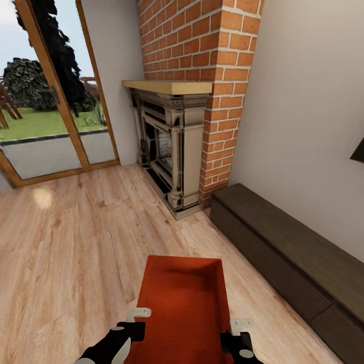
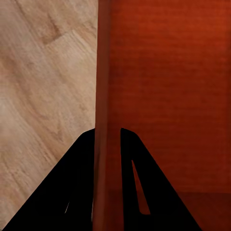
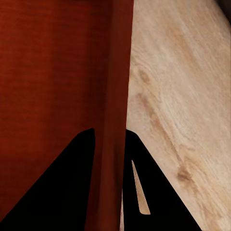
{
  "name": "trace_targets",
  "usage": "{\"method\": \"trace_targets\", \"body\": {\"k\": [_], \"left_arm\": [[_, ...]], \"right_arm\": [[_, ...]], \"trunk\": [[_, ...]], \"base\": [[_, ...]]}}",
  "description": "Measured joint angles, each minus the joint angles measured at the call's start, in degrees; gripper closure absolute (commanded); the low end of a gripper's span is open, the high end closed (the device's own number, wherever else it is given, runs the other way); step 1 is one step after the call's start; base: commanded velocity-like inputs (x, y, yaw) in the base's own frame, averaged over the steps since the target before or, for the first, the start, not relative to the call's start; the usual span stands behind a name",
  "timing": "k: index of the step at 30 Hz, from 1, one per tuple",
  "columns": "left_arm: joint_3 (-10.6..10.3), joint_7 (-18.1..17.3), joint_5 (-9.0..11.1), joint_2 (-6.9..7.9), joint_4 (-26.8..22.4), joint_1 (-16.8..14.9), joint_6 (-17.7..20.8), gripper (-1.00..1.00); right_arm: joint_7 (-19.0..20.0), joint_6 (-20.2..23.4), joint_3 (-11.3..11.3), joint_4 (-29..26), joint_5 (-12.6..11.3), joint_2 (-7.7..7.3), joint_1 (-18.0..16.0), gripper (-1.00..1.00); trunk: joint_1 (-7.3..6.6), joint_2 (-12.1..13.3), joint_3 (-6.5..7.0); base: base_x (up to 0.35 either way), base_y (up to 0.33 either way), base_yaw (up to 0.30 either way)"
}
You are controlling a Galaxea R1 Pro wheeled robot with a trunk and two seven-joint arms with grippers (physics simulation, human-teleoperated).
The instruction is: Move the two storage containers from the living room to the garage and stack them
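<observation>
Arms low, forward | both jaws clamp storage container (image 1: 183, 298) side walls | above wood floor (image 1: 65, 242)

We extend both arms forward and low, roughly parallel. Our left claw (image 1: 135, 317) is clamped over one side wall of the storage container (image 1: 183, 298), one finger (image 2: 72, 187) outside the wall and the other inside. Our right claw (image 1: 237, 328) is clamped likewise over the opposite wall, its dark fingers (image 3: 72, 187) straddling the rim. Both black wrists angle slightly inward.
</observation>
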Motion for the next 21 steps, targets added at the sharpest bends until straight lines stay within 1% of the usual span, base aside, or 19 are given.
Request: {"method": "trace_targets", "body": {"k": [9,21], "left_arm": [[-0.4,-0.1,0.5,0.17,0.0,0.0,0.0,1.0],[-0.4,-0.1,0.5,0.18,0.0,0.0,0.0,1.0]], "right_arm": [[0.1,0.0,0.1,0.0,-0.1,0.04,0.0,1.0],[0.1,0.0,0.1,0.0,0.0,0.04,0.0,1.0]], "trunk": [[0.0,0.0,0.0],[0.0,0.0,0.0]], "base": [[0.0,0.0,0.3],[0.0,0.0,0.3]]}}
